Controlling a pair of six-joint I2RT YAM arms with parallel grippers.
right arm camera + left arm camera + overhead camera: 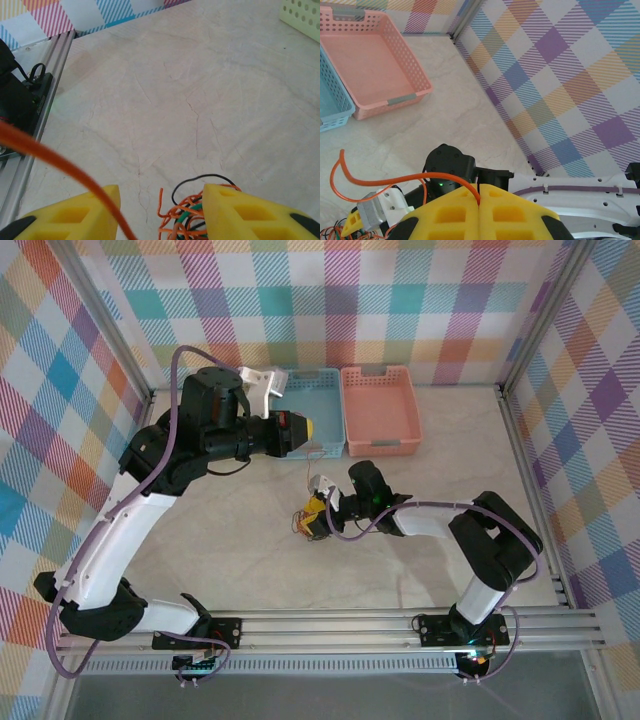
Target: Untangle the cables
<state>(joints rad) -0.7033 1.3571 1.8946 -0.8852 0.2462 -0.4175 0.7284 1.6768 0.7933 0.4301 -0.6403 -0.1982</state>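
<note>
My left gripper (480,188) is shut on a thin orange cable (395,178), which arcs away to the left and down toward the tangle. In the top view this gripper (303,427) hovers by the front of the blue basket. My right gripper (160,190) stands open and low over the table. A tangle of orange, black and green cables (192,215) lies between its fingers, close to the right finger (250,215). A black loop (200,178) pokes out of its top. From above, the right gripper (316,514) sits at the tangle (302,524) mid-table.
A blue basket (312,400) and a pink basket (378,410) stand side by side at the back of the table. The pink basket (375,55) is empty. An aluminium rail (47,95) runs along the table's edge. Checked walls enclose the table.
</note>
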